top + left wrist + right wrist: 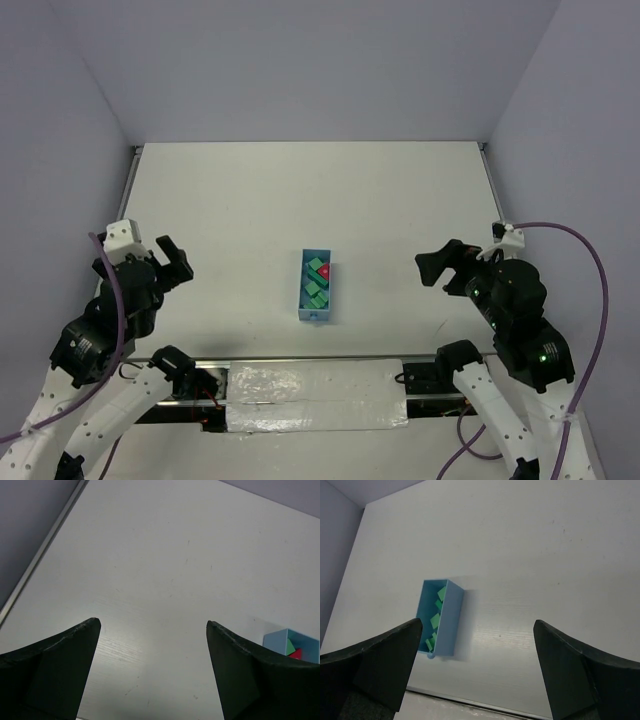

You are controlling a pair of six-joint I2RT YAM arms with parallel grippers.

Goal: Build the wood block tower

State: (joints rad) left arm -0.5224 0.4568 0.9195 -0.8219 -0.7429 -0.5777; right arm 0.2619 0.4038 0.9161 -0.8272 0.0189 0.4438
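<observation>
Where lilac walls (300, 60) enclose white table (300, 200), blue tray (299, 292) holds blocks (312, 291).

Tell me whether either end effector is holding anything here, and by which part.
Nothing is held. The left end effector and the right end effector are both open, with nothing between their fingers. The wood blocks lie in the light blue tray.

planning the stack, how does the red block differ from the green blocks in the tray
Colour: the red block is red, the green blocks green. Number: one red block, several green blocks. Place: the red block lies by the right wall of the light blue tray, toward its far end; the green blocks spread along its length. Both lie loose inside it.
</observation>
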